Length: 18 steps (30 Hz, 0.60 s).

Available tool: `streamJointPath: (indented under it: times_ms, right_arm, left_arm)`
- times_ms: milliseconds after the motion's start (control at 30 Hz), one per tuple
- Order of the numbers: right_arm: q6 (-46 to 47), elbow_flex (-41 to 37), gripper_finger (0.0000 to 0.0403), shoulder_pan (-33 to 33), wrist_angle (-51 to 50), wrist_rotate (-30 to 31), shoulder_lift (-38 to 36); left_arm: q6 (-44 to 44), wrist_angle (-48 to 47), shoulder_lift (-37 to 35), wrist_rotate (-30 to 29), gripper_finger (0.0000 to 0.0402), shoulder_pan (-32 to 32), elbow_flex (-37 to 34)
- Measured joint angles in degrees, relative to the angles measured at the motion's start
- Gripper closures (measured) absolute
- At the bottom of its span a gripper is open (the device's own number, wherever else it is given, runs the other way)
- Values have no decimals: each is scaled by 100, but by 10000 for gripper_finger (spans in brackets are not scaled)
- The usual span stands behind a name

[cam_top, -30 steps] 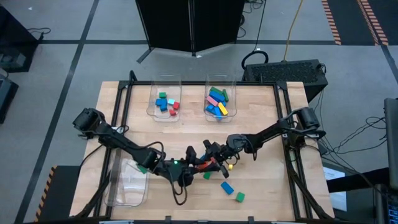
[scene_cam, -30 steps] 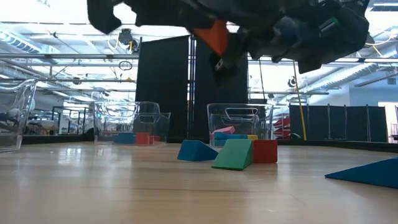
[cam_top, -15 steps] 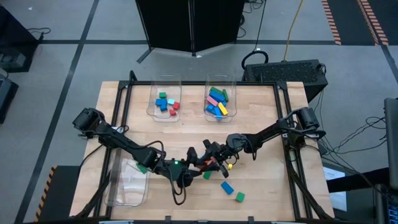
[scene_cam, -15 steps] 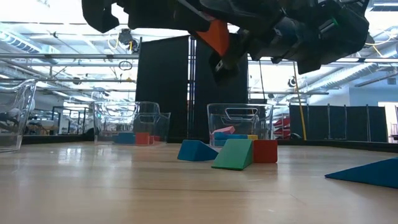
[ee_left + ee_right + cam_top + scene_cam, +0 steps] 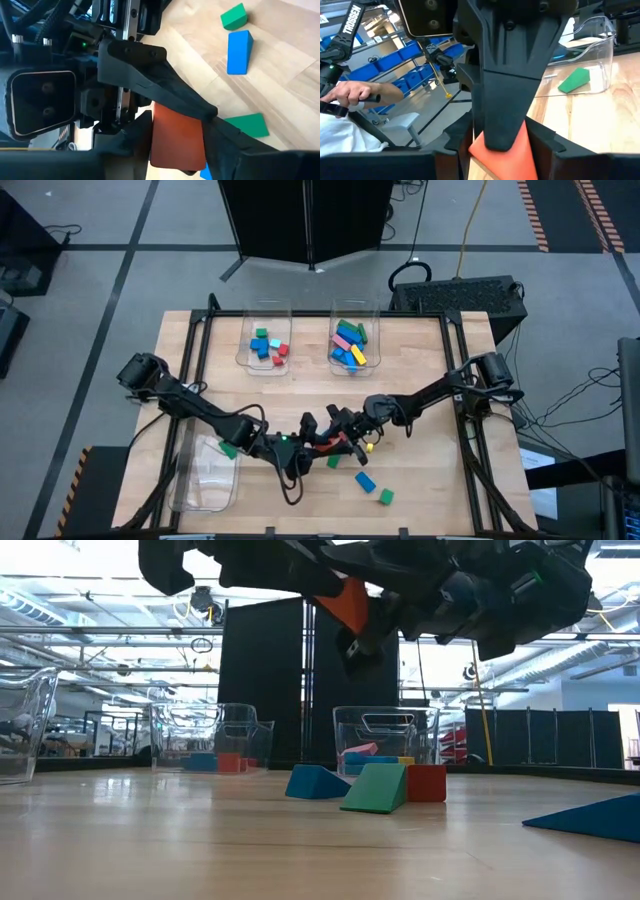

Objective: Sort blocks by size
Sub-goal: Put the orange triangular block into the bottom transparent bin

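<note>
Midair, clamped on one orange-red block (image 5: 177,135) from two sides at once: left gripper (image 5: 316,446) and right gripper (image 5: 338,438) tip to tip, each pair of fingers pressed against opposite faces of that block, neither pair standing apart from it. Held well clear of the wooden table (image 5: 420,480), level with the top of the low view.

Directly beneath the jaws, lying on the wood: a green block (image 5: 333,462). Just beside the right gripper, a small yellow block (image 5: 368,447). Farther out from the jaws, toward the table's front edge: a blue block (image 5: 365,481), then another green block (image 5: 385,497).

Behind the left gripper, along its own arm: a clear bin (image 5: 205,475) with one green block (image 5: 575,80) inside. Well away from the jaws, at the table's far side: two more clear bins, a left-hand bin (image 5: 245,355) holding short blocks in blue, green, red and cyan, and a right-hand bin (image 5: 372,350) holding longer ones in blue, pink, green and yellow.
</note>
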Motion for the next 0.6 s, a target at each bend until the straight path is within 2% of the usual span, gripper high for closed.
streamJointPath:
  times_ms: [167,267,600]
  right_arm:
    - [-28,-2,279,2,25,-1,2]
    - [-176,-2,269,15,73,17,2]
    - [-57,-1,181,-34,160,47,-45]
  left_arm:
    - [8,28,0,-46,270,-38,0]
    - [-14,28,0,-337,271,-126,2]
    - [-978,-470,-321,-1192,274,-588,-4]
